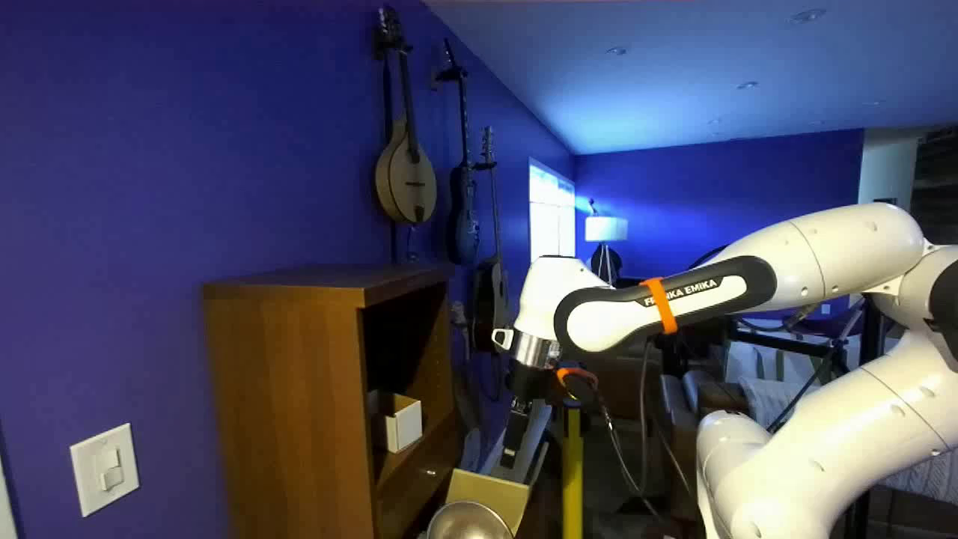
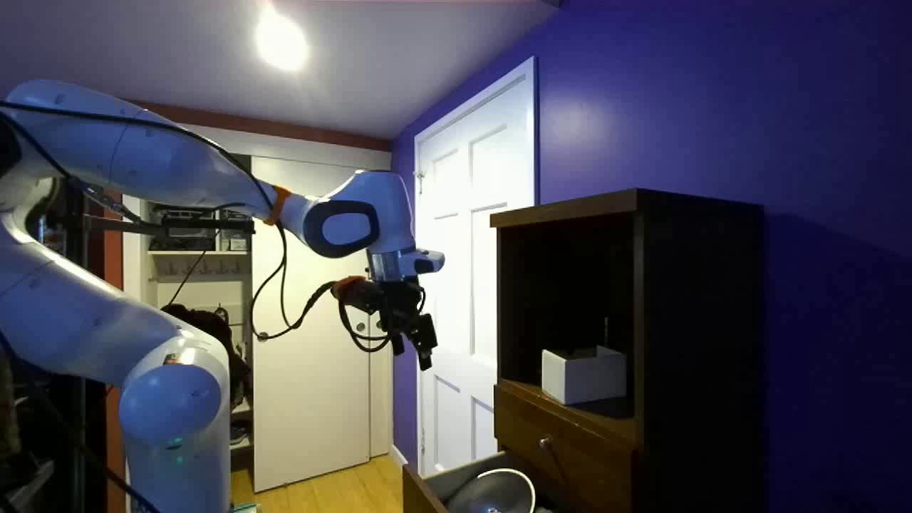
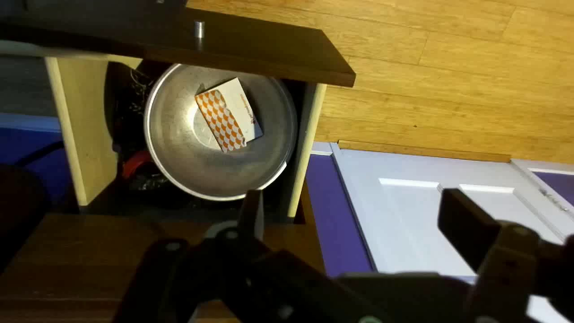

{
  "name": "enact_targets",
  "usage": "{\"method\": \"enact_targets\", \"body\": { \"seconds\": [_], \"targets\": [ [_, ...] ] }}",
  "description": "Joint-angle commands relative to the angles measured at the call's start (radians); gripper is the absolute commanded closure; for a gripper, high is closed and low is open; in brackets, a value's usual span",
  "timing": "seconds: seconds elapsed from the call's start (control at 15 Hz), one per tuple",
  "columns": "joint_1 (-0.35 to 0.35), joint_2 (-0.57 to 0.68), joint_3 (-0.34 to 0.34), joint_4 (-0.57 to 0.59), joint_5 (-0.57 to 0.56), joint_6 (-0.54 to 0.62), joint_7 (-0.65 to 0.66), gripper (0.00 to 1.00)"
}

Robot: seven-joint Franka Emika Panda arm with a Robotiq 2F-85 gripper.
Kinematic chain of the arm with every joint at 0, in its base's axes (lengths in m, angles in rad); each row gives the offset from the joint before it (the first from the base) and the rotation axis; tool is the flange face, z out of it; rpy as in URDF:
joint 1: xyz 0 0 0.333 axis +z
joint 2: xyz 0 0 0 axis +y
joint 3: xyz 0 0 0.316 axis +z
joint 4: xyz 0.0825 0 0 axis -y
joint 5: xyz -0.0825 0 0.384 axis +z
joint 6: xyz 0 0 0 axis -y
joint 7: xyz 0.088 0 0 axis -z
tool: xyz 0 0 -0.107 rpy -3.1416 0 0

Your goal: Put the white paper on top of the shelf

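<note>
Both your fingers (image 3: pixel 468 229) are hanging spread wide btw, and the white paper (image 3: pixel 242 109) is sitting below them in the metal bowl (image 3: pixel 264 166), inside that open drawer (image 3: pixel 255 47).

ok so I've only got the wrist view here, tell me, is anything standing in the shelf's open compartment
Observer: Yes, a white box, open at the top, stands inside the shelf.
Operator: And how high am I?
Observer: The gripper hangs lower than the shelf's top board in both exterior views.
Operator: Anything hanging nearby?
Observer: In an exterior view, stringed instruments hang on the wall beyond the shelf.
</note>
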Motion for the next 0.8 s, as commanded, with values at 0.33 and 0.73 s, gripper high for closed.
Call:
{"method": "enact_targets", "body": {
  "seconds": [0.33,0.73],
  "targets": [
    [-0.003,0.007,0.003,-0.009,0.003,-0.005,-0.002,0.00],
    [-0.043,-0.018,0.001,-0.004,-0.008,-0.024,0.033,0.00]
  ]
}}
